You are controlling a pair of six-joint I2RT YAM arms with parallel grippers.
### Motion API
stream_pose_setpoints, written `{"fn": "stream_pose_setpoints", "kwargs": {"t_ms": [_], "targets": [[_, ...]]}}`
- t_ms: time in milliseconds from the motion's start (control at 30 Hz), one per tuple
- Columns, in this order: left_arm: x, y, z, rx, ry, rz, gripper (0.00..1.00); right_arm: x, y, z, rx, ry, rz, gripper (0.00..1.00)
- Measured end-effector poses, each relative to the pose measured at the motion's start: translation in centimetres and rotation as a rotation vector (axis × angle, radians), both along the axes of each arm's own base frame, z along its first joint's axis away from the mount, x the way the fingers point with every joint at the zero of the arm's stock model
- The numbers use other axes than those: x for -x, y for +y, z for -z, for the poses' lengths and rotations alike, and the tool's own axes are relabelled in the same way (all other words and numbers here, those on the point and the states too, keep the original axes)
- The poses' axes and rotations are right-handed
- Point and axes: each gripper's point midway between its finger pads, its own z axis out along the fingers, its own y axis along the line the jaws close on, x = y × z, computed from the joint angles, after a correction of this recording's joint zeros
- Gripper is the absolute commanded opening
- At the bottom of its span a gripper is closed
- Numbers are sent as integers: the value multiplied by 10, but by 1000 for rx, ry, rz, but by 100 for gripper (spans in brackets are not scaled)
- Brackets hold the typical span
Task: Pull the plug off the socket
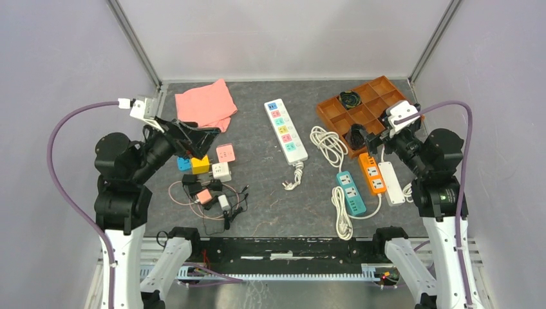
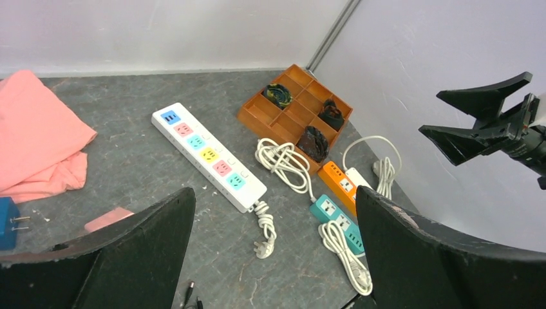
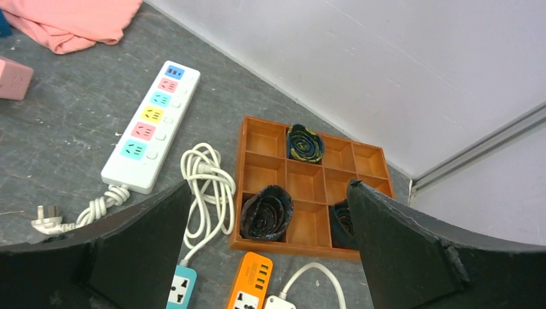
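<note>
The long white power strip (image 1: 286,130) lies in the middle of the table, its outlet faces blue, pink, green and yellow. It also shows in the left wrist view (image 2: 207,154) and the right wrist view (image 3: 152,124). I see no plug seated in any of its faces. Its white cord ends in a loose plug (image 1: 291,185) lying on the table. My left gripper (image 1: 193,138) is open and empty, raised left of the strip (image 2: 273,212). My right gripper (image 1: 364,138) is open and empty, raised right of the strip, over the tray's near edge (image 3: 267,187).
An orange compartment tray (image 1: 335,109) with dark rolled items stands at the back right. A teal strip (image 1: 351,192), an orange strip (image 1: 372,172) and a small white strip (image 1: 391,182) lie near right. A pink cloth (image 1: 205,103), coloured adapters (image 1: 212,168) and cables (image 1: 206,199) lie left.
</note>
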Motion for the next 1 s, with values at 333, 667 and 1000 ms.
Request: {"fn": "stream_pose_setpoints", "kwargs": {"t_ms": [333, 667, 1000], "targets": [[14, 0, 16, -44, 67, -6, 100, 13, 10, 7, 19, 33, -73, 98], [26, 10, 17, -87, 32, -49, 100, 22, 16, 9, 22, 34, -114, 98], [23, 13, 30, -106, 67, -65, 100, 21, 16, 26, 16, 71, -121, 98]]}}
